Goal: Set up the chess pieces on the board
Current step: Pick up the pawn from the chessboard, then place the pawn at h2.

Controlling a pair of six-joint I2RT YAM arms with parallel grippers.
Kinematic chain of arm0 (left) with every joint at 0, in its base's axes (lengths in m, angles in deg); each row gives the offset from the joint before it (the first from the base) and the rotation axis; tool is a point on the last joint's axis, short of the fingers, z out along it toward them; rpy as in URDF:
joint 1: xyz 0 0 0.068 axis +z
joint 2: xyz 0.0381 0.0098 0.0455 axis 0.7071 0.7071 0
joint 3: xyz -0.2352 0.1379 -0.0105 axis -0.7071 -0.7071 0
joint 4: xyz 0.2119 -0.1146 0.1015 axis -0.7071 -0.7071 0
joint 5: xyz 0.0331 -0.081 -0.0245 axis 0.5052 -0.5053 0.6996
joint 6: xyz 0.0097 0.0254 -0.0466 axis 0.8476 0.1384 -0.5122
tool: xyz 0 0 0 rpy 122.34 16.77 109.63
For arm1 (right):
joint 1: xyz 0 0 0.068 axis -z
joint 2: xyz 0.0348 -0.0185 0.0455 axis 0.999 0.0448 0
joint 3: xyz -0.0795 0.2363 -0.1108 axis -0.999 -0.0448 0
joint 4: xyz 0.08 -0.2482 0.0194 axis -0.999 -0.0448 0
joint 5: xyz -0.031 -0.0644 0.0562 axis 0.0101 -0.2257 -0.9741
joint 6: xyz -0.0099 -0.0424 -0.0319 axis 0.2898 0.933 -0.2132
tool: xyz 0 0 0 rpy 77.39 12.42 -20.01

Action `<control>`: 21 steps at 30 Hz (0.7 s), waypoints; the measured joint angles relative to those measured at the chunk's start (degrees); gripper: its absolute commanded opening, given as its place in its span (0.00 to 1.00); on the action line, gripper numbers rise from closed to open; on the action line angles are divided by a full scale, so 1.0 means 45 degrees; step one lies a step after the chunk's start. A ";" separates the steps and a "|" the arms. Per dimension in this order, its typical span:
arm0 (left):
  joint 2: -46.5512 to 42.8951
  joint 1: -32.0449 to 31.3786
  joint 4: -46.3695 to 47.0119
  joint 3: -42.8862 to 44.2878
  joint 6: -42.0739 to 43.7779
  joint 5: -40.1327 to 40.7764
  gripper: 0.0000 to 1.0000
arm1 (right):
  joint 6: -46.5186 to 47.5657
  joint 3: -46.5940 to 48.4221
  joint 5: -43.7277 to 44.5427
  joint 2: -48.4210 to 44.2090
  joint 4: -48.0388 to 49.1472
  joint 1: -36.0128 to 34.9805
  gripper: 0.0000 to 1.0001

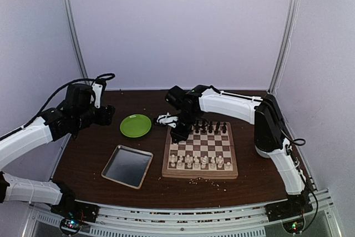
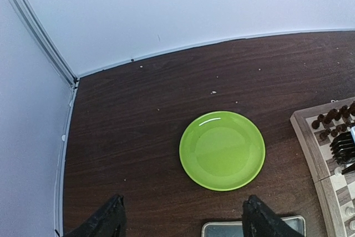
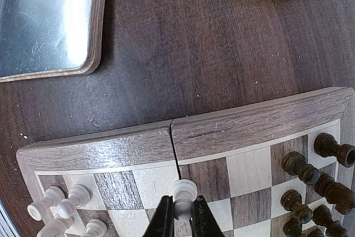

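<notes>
The wooden checkered board (image 1: 201, 149) lies right of centre, with dark pieces (image 1: 209, 128) along its far rows and cream pieces (image 1: 199, 162) along its near rows. My right gripper (image 3: 181, 216) is shut on a cream-white piece (image 3: 182, 192) and holds it over the board's left edge (image 3: 166, 145); in the top view it hovers at the middle of that edge. More cream pieces (image 3: 61, 203) and dark pieces (image 3: 310, 176) show on either side. My left gripper (image 2: 183, 220) is open and empty, high over the table's left side (image 1: 102, 115).
A green plate (image 1: 135, 125) sits left of the board and shows in the left wrist view (image 2: 222, 149). A silver metal tray (image 1: 127, 165) lies nearer the front. Pale crumbs scatter near the front edge.
</notes>
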State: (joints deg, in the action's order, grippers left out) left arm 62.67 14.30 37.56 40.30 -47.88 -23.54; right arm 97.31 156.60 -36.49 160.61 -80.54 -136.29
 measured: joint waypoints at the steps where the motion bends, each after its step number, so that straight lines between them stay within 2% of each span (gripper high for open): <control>1: 0.0015 0.0000 0.0000 0.0000 0.0000 -0.0024 0.74 | 0.0000 0.0000 -0.0005 0.0000 0.0000 0.0000 0.06; 6: 0.0092 0.0000 -0.0005 0.0000 0.0005 -0.0126 0.74 | 0.0049 -0.0019 -0.0034 -0.0034 -0.0019 0.0039 0.06; 10: 0.0097 0.0000 -0.0010 0.0000 0.0010 -0.0170 0.74 | 0.0141 -0.1083 -0.0175 -0.0782 0.0010 0.0189 0.05; 21: 0.0223 0.0000 -0.0073 0.0073 0.0131 -0.0374 0.74 | 0.0311 -0.5974 -0.0379 -0.5833 0.0427 0.1443 0.05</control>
State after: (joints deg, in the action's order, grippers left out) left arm 63.68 14.30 37.24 40.63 -47.29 -25.22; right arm 98.71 129.72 -38.20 134.36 -78.61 -129.80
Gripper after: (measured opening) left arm 0.738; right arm 0.082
